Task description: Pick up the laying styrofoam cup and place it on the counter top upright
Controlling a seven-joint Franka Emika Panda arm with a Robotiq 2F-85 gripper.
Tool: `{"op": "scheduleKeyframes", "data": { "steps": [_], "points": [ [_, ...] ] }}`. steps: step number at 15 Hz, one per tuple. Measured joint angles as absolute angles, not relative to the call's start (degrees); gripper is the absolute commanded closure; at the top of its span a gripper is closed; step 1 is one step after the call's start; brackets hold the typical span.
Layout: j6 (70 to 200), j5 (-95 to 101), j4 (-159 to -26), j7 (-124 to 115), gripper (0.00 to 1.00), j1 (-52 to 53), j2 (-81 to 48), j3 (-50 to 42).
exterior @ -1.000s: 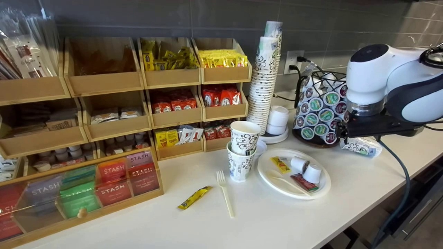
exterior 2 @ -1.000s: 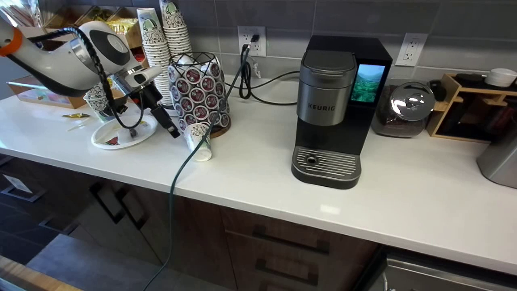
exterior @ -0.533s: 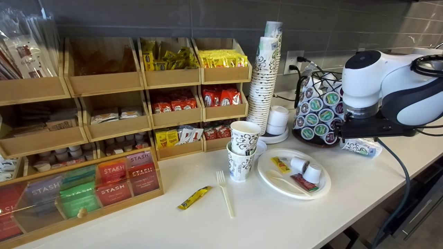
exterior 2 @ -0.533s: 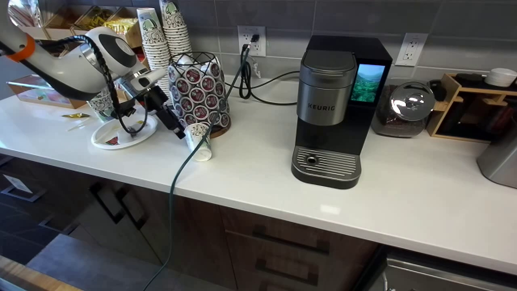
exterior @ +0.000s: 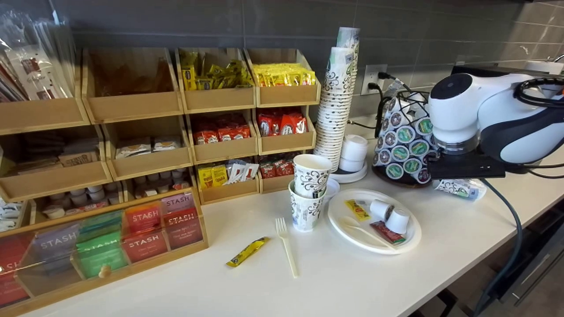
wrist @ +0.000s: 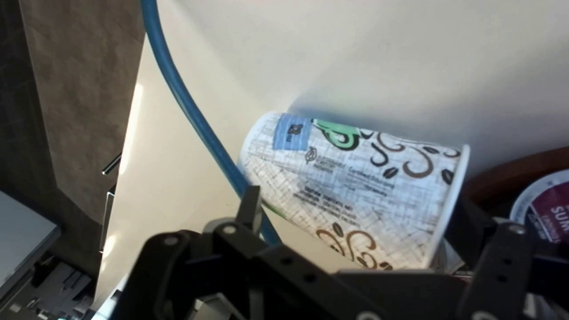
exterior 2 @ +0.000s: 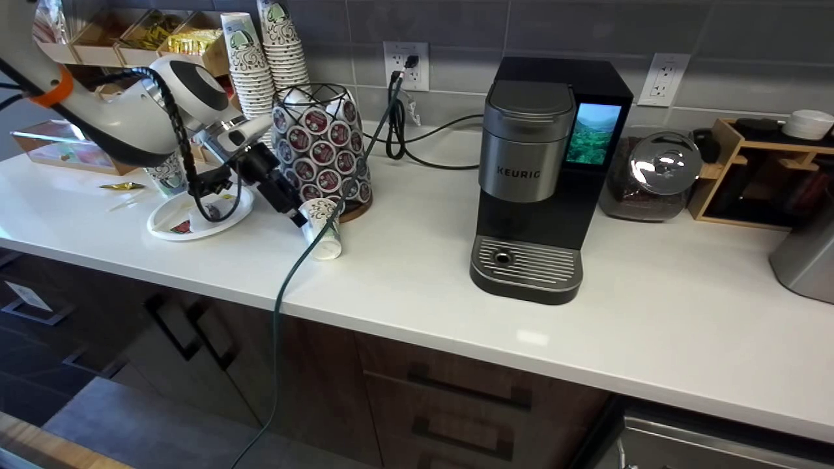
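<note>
The styrofoam cup [wrist: 351,186] lies on its side on the counter top [exterior 2: 417,260], its wide rim towards the pod rack and its base towards the counter's front edge. It also shows in both exterior views [exterior: 462,188] [exterior 2: 324,241], partly hidden by my hand and by a cable. My gripper [wrist: 362,215] is open and empty, with one finger near the base end and the other past the rim end. In an exterior view the gripper's black fingertip [exterior 2: 299,218] is close beside the cup; whether it touches I cannot tell.
A wire rack of coffee pods [exterior 2: 319,150] stands right behind the cup. A blue-green cable [wrist: 195,115] runs past the cup's base. A plate [exterior: 374,246] with pods and packets, two nested cups [exterior: 307,211] and tall cup stacks [exterior: 337,97] stand nearby. A coffee maker [exterior 2: 531,182] stands further along.
My arm and gripper have moved lower and closer to the cup. The pods on the rack have shifted slightly, as if the rack turned. The cup has not visibly moved.
</note>
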State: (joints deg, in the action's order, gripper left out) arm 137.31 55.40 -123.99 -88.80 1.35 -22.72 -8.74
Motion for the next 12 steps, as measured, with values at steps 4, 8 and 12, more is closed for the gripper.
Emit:
{"op": "scheduleKeyframes", "data": {
  "steps": [4, 8, 12],
  "points": [
    [131.56, 55.55, -123.4, -88.9, 0.32, 1.64, -22.9, -8.53],
    [129.93, 55.53, -123.45, -88.73, 0.65, 1.64, -22.03, -7.89],
    [129.5, 55.53, -123.64, -88.72, 0.95, 1.64, -21.33, -7.49]
  ]
}}
